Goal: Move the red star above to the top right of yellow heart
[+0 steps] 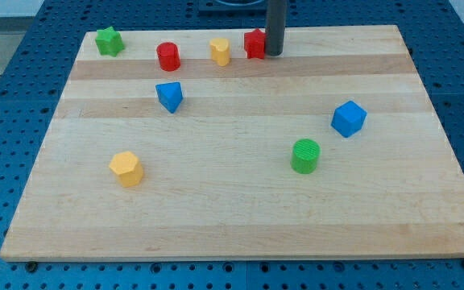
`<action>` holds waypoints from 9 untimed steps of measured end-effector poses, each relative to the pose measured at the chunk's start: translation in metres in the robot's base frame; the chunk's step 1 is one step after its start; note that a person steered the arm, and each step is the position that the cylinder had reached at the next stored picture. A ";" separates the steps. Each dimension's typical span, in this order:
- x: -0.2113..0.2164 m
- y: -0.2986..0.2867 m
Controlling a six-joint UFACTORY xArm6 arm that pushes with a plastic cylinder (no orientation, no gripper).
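The red star (254,43) lies near the view's top edge of the wooden board, just right of the yellow heart (221,51) and slightly above it. My tip (274,54) stands against the red star's right side, touching it or nearly so. The rod hides the star's right edge.
A red cylinder (168,56) sits left of the heart, a green star (109,40) at the top left. A blue triangular block (169,96), a yellow hexagon (126,168), a green cylinder (305,155) and a blue cube (348,118) lie lower on the board (240,217).
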State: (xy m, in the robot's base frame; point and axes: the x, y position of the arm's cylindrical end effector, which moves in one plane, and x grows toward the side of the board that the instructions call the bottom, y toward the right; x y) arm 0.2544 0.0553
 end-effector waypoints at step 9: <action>0.006 -0.006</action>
